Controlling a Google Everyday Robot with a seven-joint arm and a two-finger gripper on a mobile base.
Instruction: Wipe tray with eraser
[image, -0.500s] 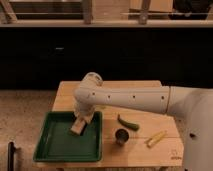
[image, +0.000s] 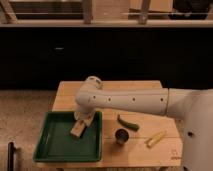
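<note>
Eraser (image: 77, 130), clamped in the hand (image: 82, 121), sits tilted inside the green tray (image: 57, 150).

table (image: 142, 88): light wood | floor (image: 24, 111): speckled | wall (image: 125, 55): dark | rail (image: 110, 22): pale

The white arm (image: 132, 101) reaches in from the right, lying level across the middle of the table (image: 142, 86). It bends at a rounded joint (image: 91, 88) near the left edge, and the hand (image: 82, 120) points down over the front-left part.
</note>
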